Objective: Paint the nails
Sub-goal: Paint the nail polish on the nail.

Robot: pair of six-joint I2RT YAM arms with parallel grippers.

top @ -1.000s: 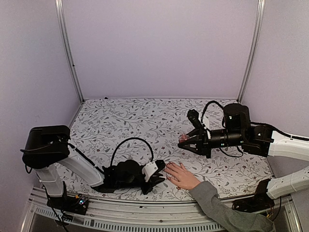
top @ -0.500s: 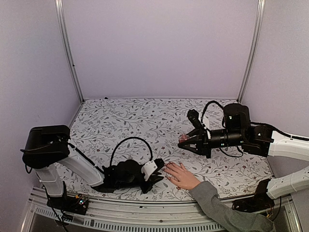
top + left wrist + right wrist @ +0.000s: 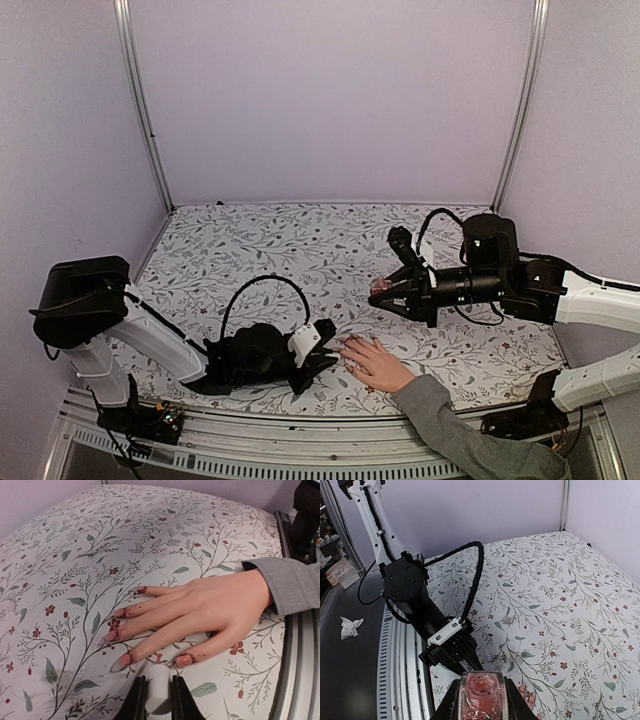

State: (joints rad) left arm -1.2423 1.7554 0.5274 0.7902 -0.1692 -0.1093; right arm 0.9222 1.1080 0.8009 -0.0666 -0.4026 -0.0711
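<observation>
A light-skinned hand (image 3: 375, 364) in a grey sleeve (image 3: 292, 585) lies flat, palm down, on the flowered cloth. Its nails (image 3: 125, 658) carry pink-red polish, smeared onto the skin around them. My left gripper (image 3: 158, 679) is shut on a white brush cap (image 3: 160, 695), low over the cloth, just short of the thumb nail (image 3: 184, 660). In the top view that left gripper (image 3: 326, 354) is next to the fingertips. My right gripper (image 3: 482, 685) is shut on an open bottle of pink glitter polish (image 3: 482, 705), held in the air beyond the hand (image 3: 381, 289).
The flowered cloth (image 3: 260, 250) covers the table. The left arm's black cable (image 3: 262, 290) loops over it. A metal rail (image 3: 300, 670) runs along the near edge by the sleeve. A crumpled tissue (image 3: 350, 626) lies off the table.
My left arm has shifted a little to the left, drawing its gripper slightly back from the fingertips. The hand and my right arm have stayed still.
</observation>
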